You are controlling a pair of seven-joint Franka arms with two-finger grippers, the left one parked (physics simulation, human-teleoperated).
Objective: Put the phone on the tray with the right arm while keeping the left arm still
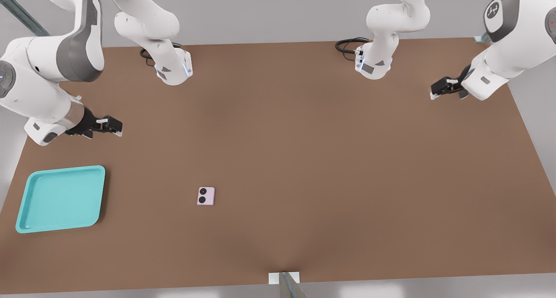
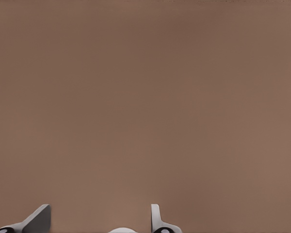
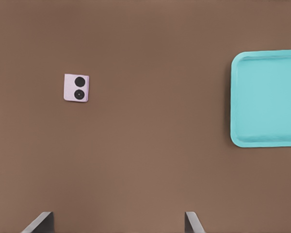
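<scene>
Working hand [image 1: 114, 126]: located at the left of the front view, above the surface [image 1: 304, 159], carried by the arm with the ringed end cap. It holds nothing. In the right wrist view its two fingertips [image 3: 39, 222] show at the frame's lower edge, set well apart, so the jaws stand wide.

Phone [image 1: 206, 196]: lies flat on the surface, lens side up, in the lower centre-left of the front view. Nothing touches it. It is nearly square, so no long axis governs the grip; the two lenses sit in a row along one edge. Its edges look roughly square to the finger line in the right wrist view, though not exactly.

Tray [image 1: 61, 199]: in the lower left of the front view, flat on the surface, nothing in it. It stands well apart from the phone, on the phone's left in that view.

Governing relation: from the hand, the phone lies toward the lower right of the front view, and the tray lies almost straight below the hand in that frame. The working hand is far nearer the phone than the other arm's.

Assessment: the task is not yet begun. The next move calls for a reach out and down over the phone.
</scene>
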